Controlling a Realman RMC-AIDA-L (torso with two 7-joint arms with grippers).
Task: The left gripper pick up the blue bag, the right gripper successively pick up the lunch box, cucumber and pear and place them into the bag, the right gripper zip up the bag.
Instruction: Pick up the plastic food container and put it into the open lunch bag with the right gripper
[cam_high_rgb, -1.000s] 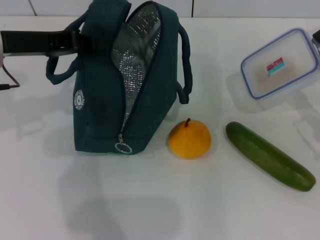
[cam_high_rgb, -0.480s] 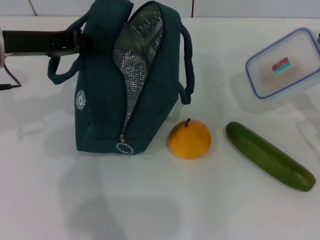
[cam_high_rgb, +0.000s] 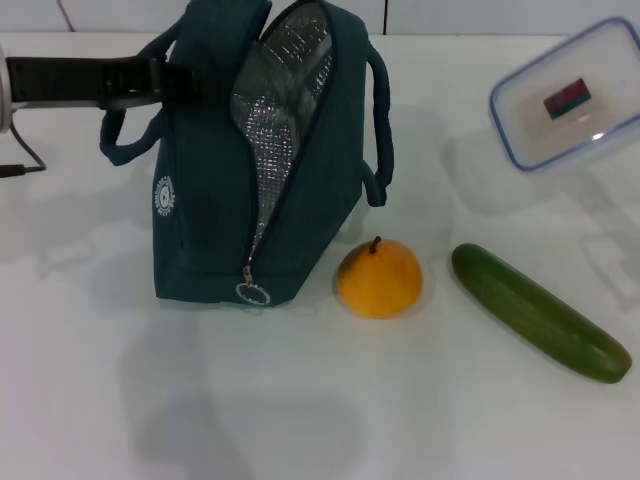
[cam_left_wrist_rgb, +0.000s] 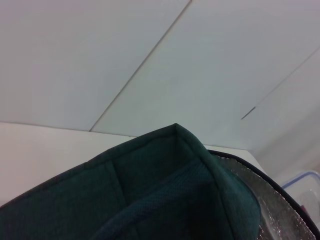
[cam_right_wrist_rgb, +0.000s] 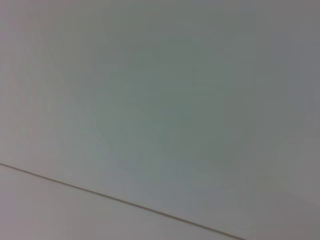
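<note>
The blue bag (cam_high_rgb: 205, 200) stands upright at the left of the white table, unzipped, with its foil lining (cam_high_rgb: 280, 110) showing. My left gripper (cam_high_rgb: 163, 80) reaches in from the left and is shut on the bag's top edge by a handle. In the left wrist view the bag's top (cam_left_wrist_rgb: 125, 200) fills the lower part. The lunch box (cam_high_rgb: 565, 95) hangs tilted above the table at the far right; the right gripper is out of view. The pear (cam_high_rgb: 378, 280) sits just right of the bag. The cucumber (cam_high_rgb: 538, 312) lies diagonally to the pear's right.
The zipper pull (cam_high_rgb: 252, 292) hangs at the bag's lower front. The table's far edge meets a white panelled wall behind the bag. Bare tabletop (cam_high_rgb: 300, 410) stretches across the front. The right wrist view shows only wall.
The lunch box has risen and drifted toward the upper right edge of the view, tilting more. The bag has shifted slightly to the right with the left gripper.
</note>
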